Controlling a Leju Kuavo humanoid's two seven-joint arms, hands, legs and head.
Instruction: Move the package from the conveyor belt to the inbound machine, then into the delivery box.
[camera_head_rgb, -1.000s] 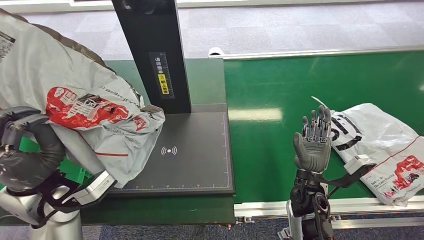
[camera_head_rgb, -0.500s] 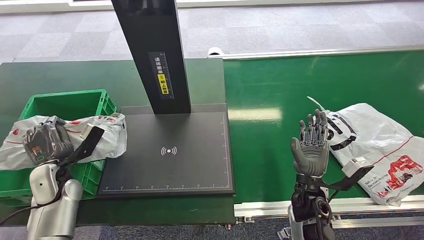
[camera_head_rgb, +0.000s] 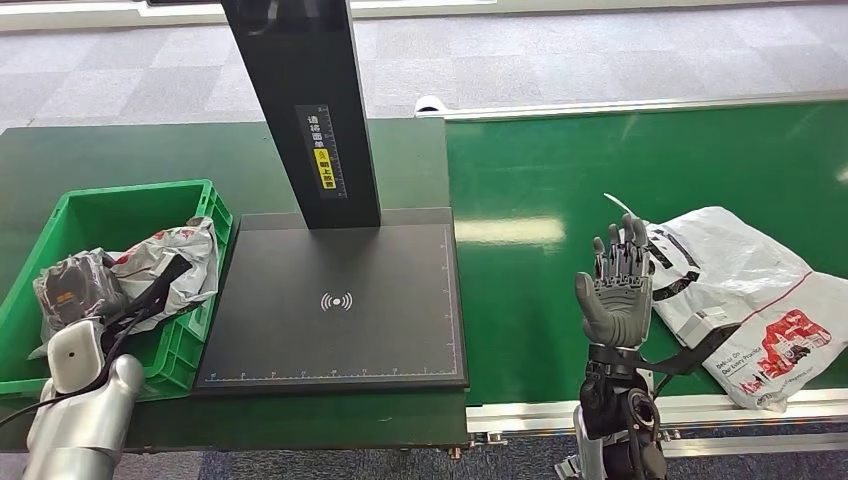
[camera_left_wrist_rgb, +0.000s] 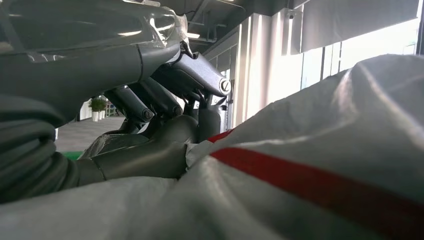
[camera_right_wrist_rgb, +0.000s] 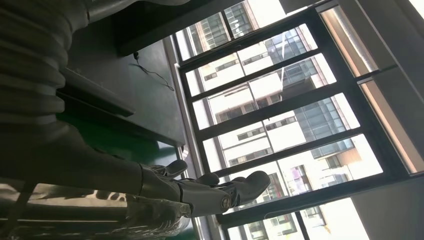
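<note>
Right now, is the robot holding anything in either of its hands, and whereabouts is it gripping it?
The left hand grips a crumpled grey package by its near end, down in the green box. The right hand is raised, holding nothing.

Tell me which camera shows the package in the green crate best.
Head view: the package lies in the crate, partly over its right rim, with the left hand on it. Left wrist view gives only a close grey-and-red surface. Right wrist view looks toward windows instead.

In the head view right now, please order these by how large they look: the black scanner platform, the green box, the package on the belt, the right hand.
1. Black scanner platform
2. Package on the belt and green box look alike; the box is partly hidden.
3. Right hand
</note>
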